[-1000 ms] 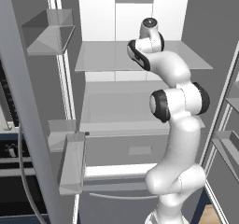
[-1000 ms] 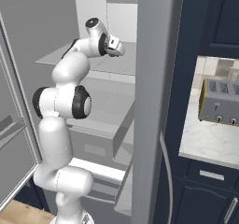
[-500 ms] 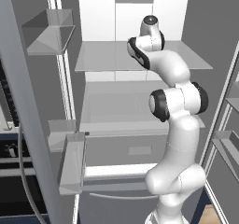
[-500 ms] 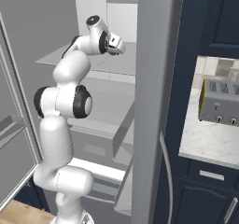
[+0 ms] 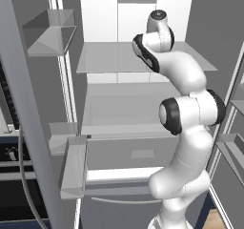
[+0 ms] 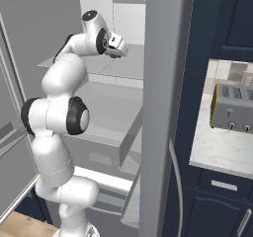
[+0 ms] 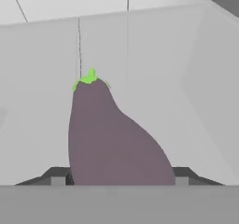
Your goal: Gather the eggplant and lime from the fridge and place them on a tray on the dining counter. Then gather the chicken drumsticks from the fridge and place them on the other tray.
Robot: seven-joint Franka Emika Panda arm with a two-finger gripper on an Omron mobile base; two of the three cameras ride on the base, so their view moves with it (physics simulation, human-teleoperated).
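The gripper sits at the wide end of the eggplant, one dark finger tip showing on each side of the purple body. The jaws stand partly apart with the fruit between them; whether the pads are pressing on the skin cannot be told from the hand view.

The eggplant is at the fridge shelf, green stem end pointing away from the gripper toward the back wall of the fridge. From the right base view, the hand reaches in over that same shelf, well above the drawer below it.

Handling, as a judgement:
- Weight: moderate for a single fruit.
- Body: firm, slightly yielding under pressure.
- Skin: smooth and glossy, so likely slippery; the tapered shape can squirt out of a light grip.
- Grasp point: across the thick lower half, where the sides are closest to parallel. Avoid the narrow neck near the stem.

The arm rises in front of the shelf, and the open fridge door stands to its right.
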